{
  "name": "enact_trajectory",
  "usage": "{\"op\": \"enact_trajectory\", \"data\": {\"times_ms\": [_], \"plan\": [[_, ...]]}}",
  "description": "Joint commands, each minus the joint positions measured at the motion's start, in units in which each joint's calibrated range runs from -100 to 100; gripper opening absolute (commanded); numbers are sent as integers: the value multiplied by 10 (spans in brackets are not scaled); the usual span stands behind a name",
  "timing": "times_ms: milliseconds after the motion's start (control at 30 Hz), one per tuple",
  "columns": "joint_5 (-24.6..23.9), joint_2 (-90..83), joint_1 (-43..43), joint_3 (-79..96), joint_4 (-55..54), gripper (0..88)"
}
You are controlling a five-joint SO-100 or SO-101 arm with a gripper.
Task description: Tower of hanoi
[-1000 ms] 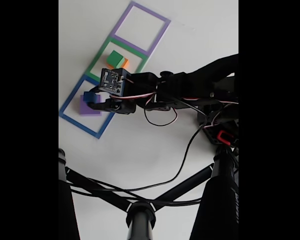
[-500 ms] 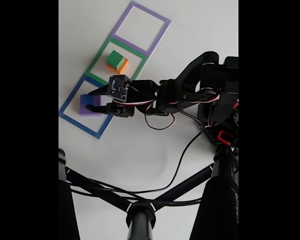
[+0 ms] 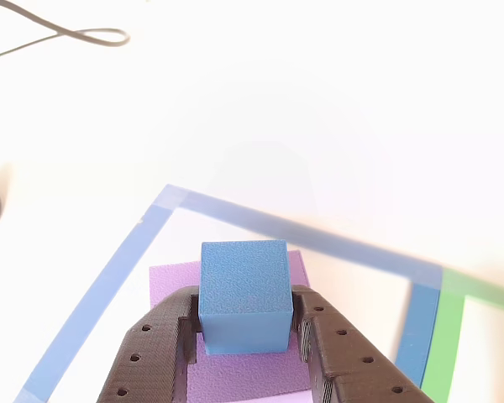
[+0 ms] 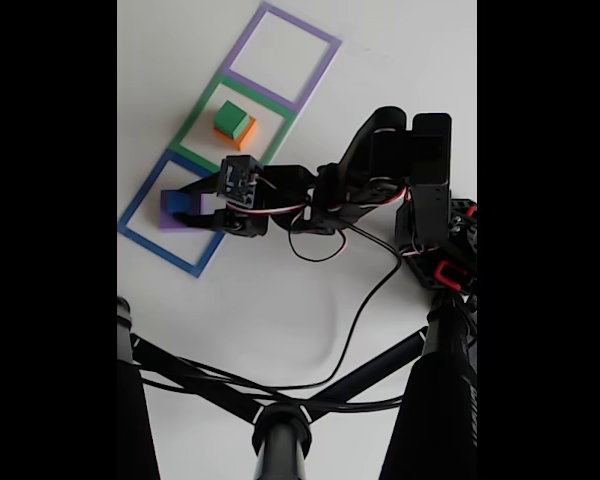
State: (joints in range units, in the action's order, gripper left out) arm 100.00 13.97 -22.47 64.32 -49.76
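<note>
Other view, close behind the hand (image 3: 245, 332): two dark, ridged fingers (image 3: 155, 353) stand one on each side of the small blue cube (image 3: 244, 294), their inner faces against its sides, so the hand is clamped on it. The blue cube rests on top of the purple block (image 3: 172, 281), whose pale purple top shows to the left, to the right and in front of the cube. Both sit inside the blue square outline (image 3: 109, 277), a flat band on the white surface (image 3: 319, 109); a green outline (image 3: 449, 336) adjoins it at the lower right. A thin dark cable (image 3: 76, 38) loops at the upper left. Fixed view, looking down: the black arm (image 4: 380, 190) reaches from the right toward the left, the hand (image 4: 192, 208) at the blue cube (image 4: 180, 203), which lies on the purple block (image 4: 170, 220) within the blue outline (image 4: 145, 240), the lowest of three outlines in a diagonal row. In the middle green outline (image 4: 195, 120), the green block (image 4: 230, 119) sits on the orange-yellow block (image 4: 246, 132). The top purple outline (image 4: 315, 70) follows. Black tripod legs (image 4: 210, 385) cross the lower part of the view, with a black cable (image 4: 355, 320) trailing from the arm.
</note>
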Motion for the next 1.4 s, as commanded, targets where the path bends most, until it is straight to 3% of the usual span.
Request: {"op": "enact_trajectory", "data": {"times_ms": [0,400,700,833,1067,1367], "plan": [[0,0,5,-19,-22,114],[0,-44,16,1,-14,229],[0,-247,11,32,162,276],[0,-365,16,16,319,238],[0,-541,44,-101,702,67],[0,-579,111,-390,1132,1]]}}
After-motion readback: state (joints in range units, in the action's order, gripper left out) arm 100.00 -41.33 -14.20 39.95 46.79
